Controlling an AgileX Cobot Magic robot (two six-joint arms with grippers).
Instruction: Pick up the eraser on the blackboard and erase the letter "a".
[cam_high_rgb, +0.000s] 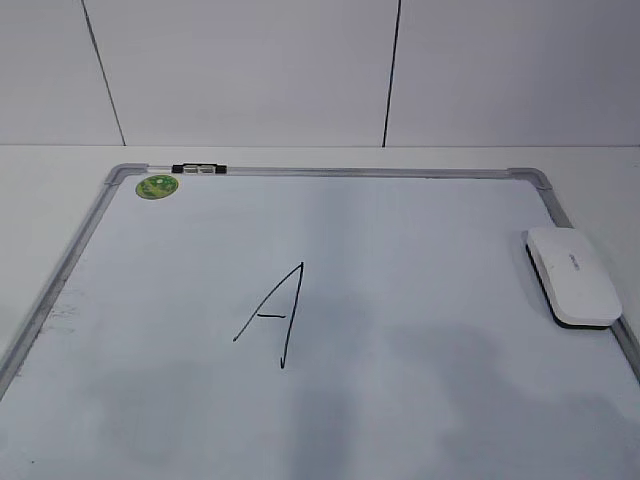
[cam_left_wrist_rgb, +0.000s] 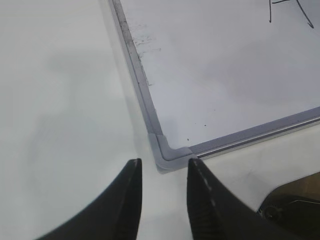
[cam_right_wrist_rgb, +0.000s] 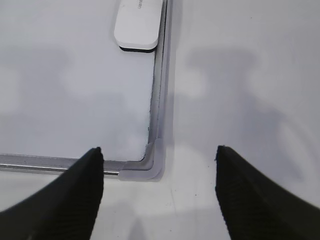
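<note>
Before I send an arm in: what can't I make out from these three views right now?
- Lettering on the eraser: too small in the exterior view, cut off by the top edge in the right wrist view.
- The letter: only its lower strokes show in the left wrist view, cut by the top edge.
- Both arms: outside the exterior view.
- The blackboard: near edge cut off in the exterior view.
- Label beside the green sticker: too small.

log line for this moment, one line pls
eraser: untouched at blackboard right edge | letter: intact | left gripper: open, empty | right gripper: open, empty
</note>
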